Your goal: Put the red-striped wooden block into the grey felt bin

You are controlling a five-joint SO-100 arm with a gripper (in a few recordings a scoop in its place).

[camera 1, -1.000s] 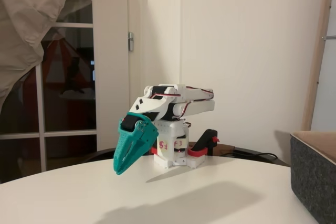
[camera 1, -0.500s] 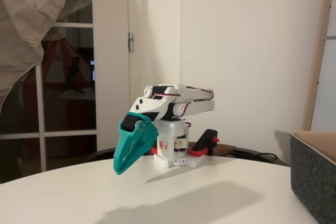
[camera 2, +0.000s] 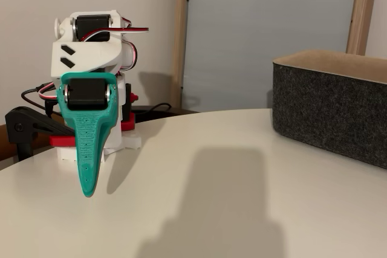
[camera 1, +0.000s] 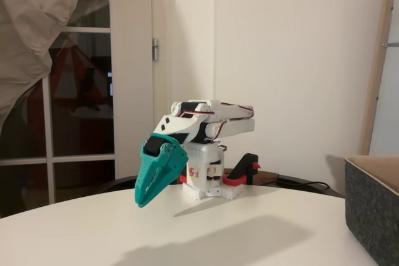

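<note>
The white arm sits folded over its base at the back of the round white table. Its teal gripper points down and to the left, tip hovering just above the tabletop, shut with nothing between its fingers. From the other side the teal gripper hangs straight down, again shut and empty. The grey felt bin stands at the right edge of the table, and its dark speckled wall and tan inner face show as the grey felt bin well to the right of the gripper. The red-striped wooden block is out of view.
A red-and-black plastic clamp holds the arm's base to the table edge, seen also as a black clamp at the left. Cables trail behind the base. A wide stretch of bare tabletop lies between gripper and bin.
</note>
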